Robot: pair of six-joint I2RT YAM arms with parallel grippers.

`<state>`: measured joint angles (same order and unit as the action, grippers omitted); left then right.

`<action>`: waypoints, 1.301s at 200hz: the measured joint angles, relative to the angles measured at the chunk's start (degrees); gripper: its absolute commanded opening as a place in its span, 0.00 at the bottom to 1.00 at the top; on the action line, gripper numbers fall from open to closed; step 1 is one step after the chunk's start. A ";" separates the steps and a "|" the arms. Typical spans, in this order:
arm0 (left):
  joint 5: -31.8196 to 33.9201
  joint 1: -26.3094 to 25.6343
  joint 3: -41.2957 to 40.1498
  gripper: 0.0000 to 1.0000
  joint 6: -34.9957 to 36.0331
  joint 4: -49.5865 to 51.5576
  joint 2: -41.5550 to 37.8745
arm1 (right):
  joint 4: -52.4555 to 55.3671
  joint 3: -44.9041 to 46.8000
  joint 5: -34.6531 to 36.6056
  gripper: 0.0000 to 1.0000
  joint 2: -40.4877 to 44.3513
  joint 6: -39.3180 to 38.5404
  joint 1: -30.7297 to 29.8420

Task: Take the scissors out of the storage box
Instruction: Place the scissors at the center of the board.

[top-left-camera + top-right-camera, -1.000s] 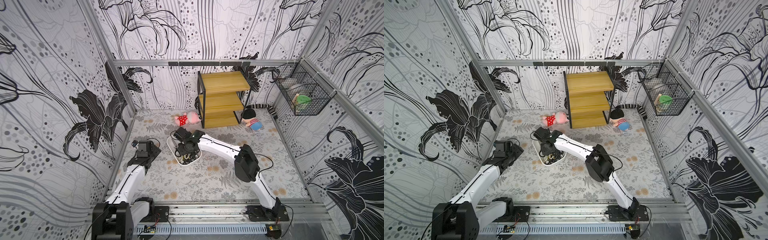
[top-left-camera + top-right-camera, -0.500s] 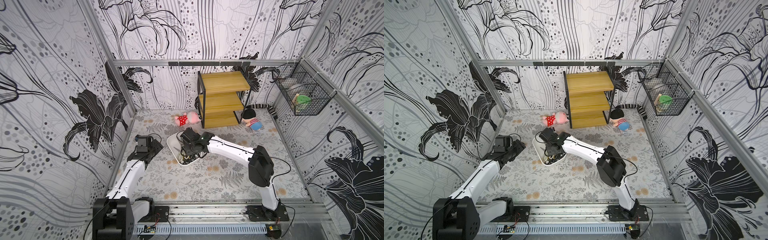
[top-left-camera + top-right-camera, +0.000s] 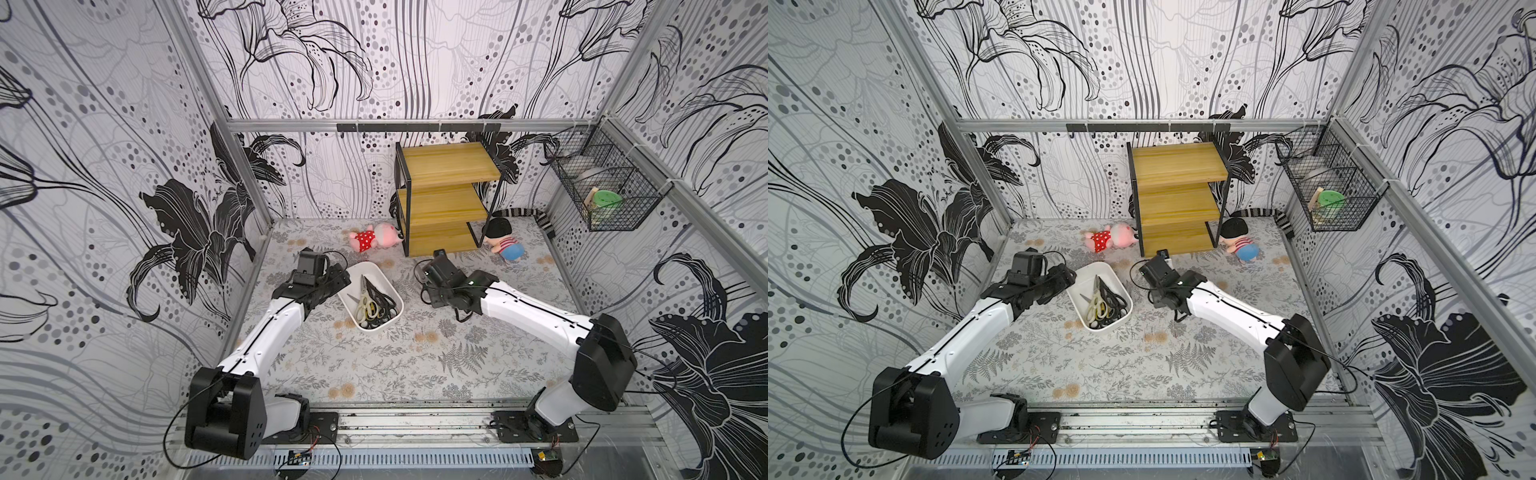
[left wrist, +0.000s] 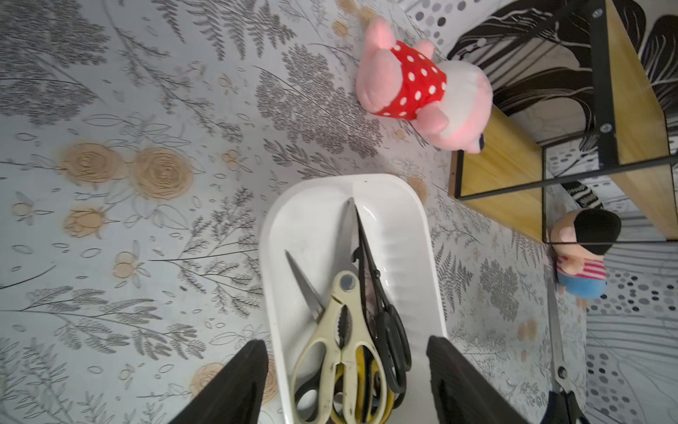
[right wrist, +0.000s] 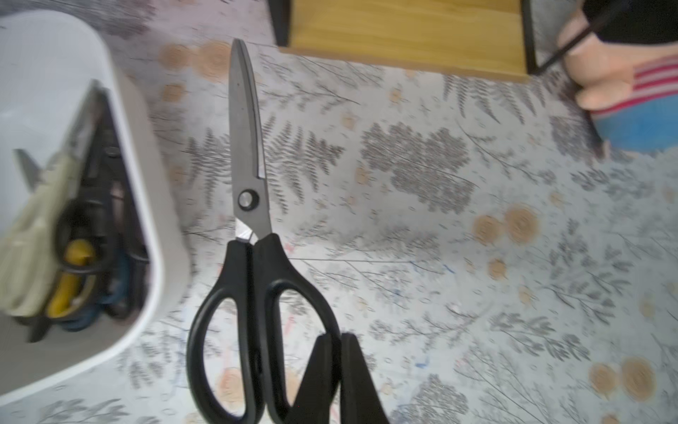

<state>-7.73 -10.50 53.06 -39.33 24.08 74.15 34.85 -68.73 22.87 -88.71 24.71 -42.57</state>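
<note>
The white storage box (image 3: 368, 270) (image 3: 1096, 272) lies mid-table with several scissors (image 3: 374, 305) (image 3: 1105, 303) piled inside. In the left wrist view a cream pair (image 4: 341, 323) lies on top, beside a black pair (image 4: 385, 315) and over a yellow handle (image 4: 361, 385). My left gripper (image 4: 346, 345) (image 3: 338, 278) hangs open, its fingers straddling the box's end above the handles. To the right of the box, my right gripper (image 5: 335, 339) (image 3: 430, 291) is shut on one handle loop of a black-handled pair (image 5: 253, 220) (image 4: 557, 348), held over the mat with the blades pointing at the shelf.
A wooden shelf unit (image 3: 446, 199) stands at the back, with a pink plush in a red dress (image 3: 374, 239) on its left and a black-haired doll (image 3: 505, 241) on its right. On the right wall hangs a black wire basket (image 3: 606, 195).
My right arm has swung from over the box to its right, carrying the black-handled scissors out. The left gripper has moved in to the box's end and opened slightly.
</note>
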 measured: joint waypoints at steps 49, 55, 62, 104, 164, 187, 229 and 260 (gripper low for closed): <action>0.13 -6.34 5.29 0.75 -1.14 0.00 4.04 | -3.76 11.87 -0.63 0.00 7.13 -6.05 15.50; 0.22 -6.75 5.77 0.76 -1.20 -0.02 4.48 | -4.59 13.07 -0.85 0.00 7.67 -7.04 17.18; 0.28 -7.19 6.25 0.76 -1.36 0.04 4.87 | -5.38 14.47 -1.22 0.00 8.22 -8.31 18.91; 1.57 -7.56 7.26 0.76 -2.08 1.11 5.73 | -9.66 18.23 -4.20 0.00 8.13 -14.19 26.95; 3.34 -7.56 6.82 0.77 -2.69 2.47 4.13 | -16.72 16.50 -11.76 0.00 -0.42 -18.32 33.79; 4.28 -7.56 5.01 0.77 -3.28 2.54 1.75 | -17.84 12.83 -13.35 0.00 -4.94 -17.66 34.36; 5.57 -7.56 1.14 0.77 -4.15 2.56 -1.03 | -20.09 10.43 -15.06 0.00 -10.34 -16.37 34.36; 6.14 -7.56 -0.72 0.78 -4.83 2.60 -1.92 | -21.16 10.73 -15.19 0.02 -11.45 -15.87 34.36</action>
<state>-1.58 -18.06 52.34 -44.16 26.68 72.23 13.69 -58.00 7.68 -100.16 8.84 -8.21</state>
